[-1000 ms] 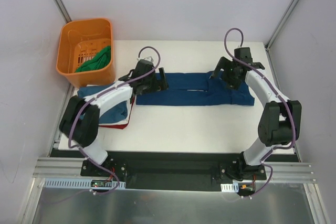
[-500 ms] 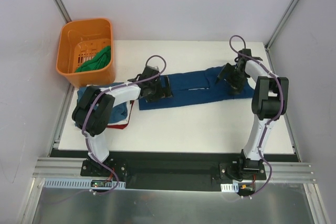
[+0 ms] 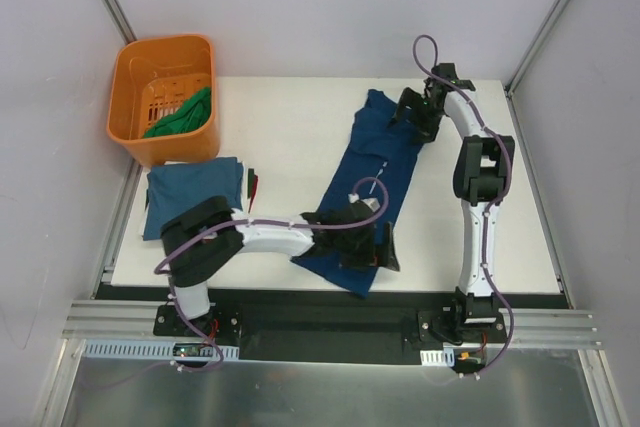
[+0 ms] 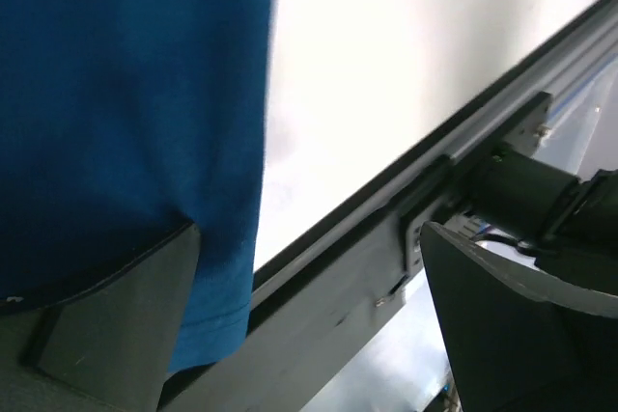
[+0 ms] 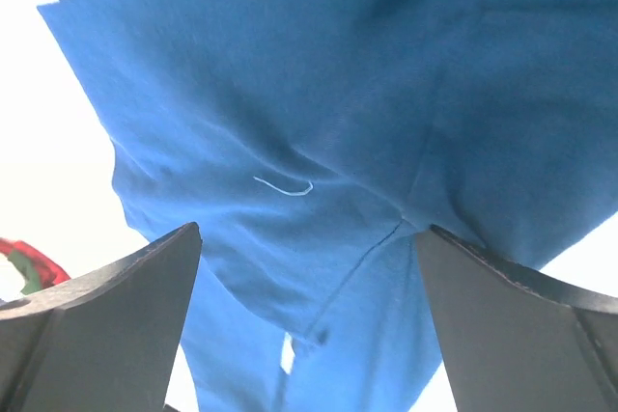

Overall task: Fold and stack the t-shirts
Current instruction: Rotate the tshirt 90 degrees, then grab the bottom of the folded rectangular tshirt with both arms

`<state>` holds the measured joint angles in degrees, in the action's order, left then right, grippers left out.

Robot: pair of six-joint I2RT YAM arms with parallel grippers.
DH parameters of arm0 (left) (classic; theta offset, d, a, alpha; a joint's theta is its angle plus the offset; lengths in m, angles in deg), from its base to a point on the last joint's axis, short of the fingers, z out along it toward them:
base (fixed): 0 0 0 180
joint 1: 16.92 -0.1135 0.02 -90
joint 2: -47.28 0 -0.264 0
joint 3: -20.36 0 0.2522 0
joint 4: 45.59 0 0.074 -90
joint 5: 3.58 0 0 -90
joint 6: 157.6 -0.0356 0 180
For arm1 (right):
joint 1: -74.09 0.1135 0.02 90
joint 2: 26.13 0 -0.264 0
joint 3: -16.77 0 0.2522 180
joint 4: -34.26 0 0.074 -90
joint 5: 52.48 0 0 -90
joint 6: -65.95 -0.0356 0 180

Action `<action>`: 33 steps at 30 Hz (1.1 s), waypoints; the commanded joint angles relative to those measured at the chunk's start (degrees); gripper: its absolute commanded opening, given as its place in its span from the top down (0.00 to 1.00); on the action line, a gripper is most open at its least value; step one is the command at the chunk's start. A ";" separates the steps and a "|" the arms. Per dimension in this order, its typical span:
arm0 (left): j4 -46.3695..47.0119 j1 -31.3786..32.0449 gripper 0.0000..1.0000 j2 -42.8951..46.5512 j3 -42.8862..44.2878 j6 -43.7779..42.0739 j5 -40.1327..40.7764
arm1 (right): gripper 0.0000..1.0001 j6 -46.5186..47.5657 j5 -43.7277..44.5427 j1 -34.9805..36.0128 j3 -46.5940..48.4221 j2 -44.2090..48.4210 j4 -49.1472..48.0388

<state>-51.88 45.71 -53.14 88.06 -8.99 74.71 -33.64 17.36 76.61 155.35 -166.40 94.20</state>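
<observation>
Cloth of the teal-blue t-shirt [image 3: 385, 162] is best smoothed flat on the worktop [image 3: 300, 117] before folding, since left fingers [image 4: 106, 325] and right fingers [image 5: 97, 325] are spread, nothing pinched.

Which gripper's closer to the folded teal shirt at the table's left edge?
Left. The left gripper is at the near end of the blue shirt, to the right of the folded teal shirt. The right gripper is at the shirt's far end, farther right.

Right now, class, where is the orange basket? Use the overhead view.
In the top external view, the orange basket sits at the far left corner of the table, just beyond the folded teal shirt, with a green shirt inside.
</observation>
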 commanded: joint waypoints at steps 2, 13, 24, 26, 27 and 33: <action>1.41 3.55 0.01 -10.66 10.22 4.85 1.85 | 0.04 -3.05 -6.98 6.78 4.03 -5.27 -9.50; 1.33 5.83 0.01 5.82 5.66 -3.58 14.34 | 0.04 1.14 -6.91 8.55 5.99 7.59 -8.38; -8.94 7.68 0.01 23.85 -4.77 -9.48 15.11 | 0.04 5.19 10.14 8.38 -27.91 43.38 -8.10; -13.16 7.68 0.01 30.88 -8.21 -7.82 19.69 | 0.04 3.79 13.82 8.37 -36.79 54.27 -12.48; -14.31 7.59 0.01 33.25 -11.71 -7.11 20.92 | 0.04 3.70 14.70 8.37 -45.88 57.96 -13.55; -19.33 7.42 0.01 47.68 -23.60 -0.79 26.47 | 0.04 -4.82 16.66 8.29 -76.49 85.74 -16.11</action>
<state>-66.68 53.49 -10.63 69.68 -14.43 95.30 -31.76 30.93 85.09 94.82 -90.42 79.12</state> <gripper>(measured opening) 0.993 0.966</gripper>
